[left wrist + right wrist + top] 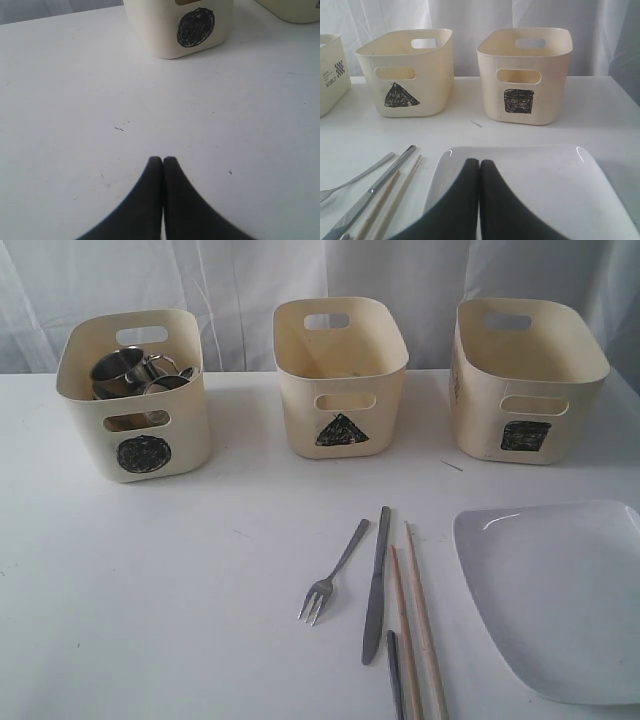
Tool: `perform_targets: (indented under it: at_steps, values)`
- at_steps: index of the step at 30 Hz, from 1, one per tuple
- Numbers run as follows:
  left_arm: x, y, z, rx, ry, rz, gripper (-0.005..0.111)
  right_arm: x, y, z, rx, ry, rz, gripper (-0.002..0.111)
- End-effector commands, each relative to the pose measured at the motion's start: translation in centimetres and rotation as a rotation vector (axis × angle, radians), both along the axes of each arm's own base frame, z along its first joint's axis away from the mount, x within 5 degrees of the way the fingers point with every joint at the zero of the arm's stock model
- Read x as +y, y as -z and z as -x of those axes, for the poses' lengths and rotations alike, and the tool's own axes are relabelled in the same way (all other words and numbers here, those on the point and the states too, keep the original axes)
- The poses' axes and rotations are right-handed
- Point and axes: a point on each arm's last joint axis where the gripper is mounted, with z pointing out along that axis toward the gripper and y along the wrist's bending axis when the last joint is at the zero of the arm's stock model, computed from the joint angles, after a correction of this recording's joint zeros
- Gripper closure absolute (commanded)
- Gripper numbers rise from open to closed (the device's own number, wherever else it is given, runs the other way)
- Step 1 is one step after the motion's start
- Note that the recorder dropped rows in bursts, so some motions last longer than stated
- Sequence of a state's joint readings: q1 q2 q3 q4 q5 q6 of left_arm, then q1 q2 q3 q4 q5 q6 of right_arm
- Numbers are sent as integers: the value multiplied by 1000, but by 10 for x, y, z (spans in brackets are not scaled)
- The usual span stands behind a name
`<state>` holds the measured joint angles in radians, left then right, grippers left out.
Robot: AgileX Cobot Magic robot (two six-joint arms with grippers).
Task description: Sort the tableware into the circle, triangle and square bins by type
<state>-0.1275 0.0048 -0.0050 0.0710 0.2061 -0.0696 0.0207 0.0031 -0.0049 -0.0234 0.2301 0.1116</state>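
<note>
Three cream bins stand at the back: circle bin (140, 430), triangle bin (342, 405), square bin (525, 405). Steel mugs (125, 370) lie inside the circle bin. On the table in front lie a steel fork (335, 570), a steel knife (377, 585), wooden chopsticks (418, 625) and a large white plate (560, 590). No bowl is in view. My left gripper (162, 160) is shut and empty over bare table, short of the circle bin (185, 30). My right gripper (479, 162) is shut and empty above the plate (550, 190). Neither gripper shows in the exterior view.
A white curtain hangs behind the bins. A dark slim object (394, 675) lies by the chopsticks near the front edge. The plate reaches past the right edge of the exterior view. A bin side with print (330, 75) shows in the right wrist view.
</note>
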Motion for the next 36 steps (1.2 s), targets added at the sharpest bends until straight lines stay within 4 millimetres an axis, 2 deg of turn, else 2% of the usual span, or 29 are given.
perform_targets:
  at_steps: [1,4,5,6,8,10,14,16,19,23,27,31,36]
  values:
    - [0,2,0,6,3,6,107,0,1,0,-6,-3,0,108]
    - [0,2,0,6,3,6,107,0,-2,0,-37,-4,0,108]
    - [0,2,0,6,3,6,107,0,-8,-1,-100,-4,-19,108]
    - [0,2,0,6,3,6,107,1,-12,-1,-143,-3,-100,108]
    - [0,2,0,6,3,6,107,0,-24,0,-270,-2,-388,108]
    - [0,2,0,6,3,6,107,-1,-31,1,-344,-10,-537,108]
    - [0,2,0,6,3,6,107,-2,-33,2,-367,-13,-660,108]
    - [0,2,0,6,3,6,107,-2,-31,1,-341,-10,-654,108]
    - [0,2,0,6,3,6,107,1,-30,1,-211,0,-648,108]
    - [0,2,0,6,3,6,107,7,-45,9,-54,-48,-503,108]
    - [0,2,0,6,3,6,107,17,-68,3,109,-152,-405,108]
    - [0,2,0,6,3,6,107,32,-93,-21,343,-294,-231,108]
    - [0,2,0,6,3,6,107,45,-119,-73,633,-433,-59,108]
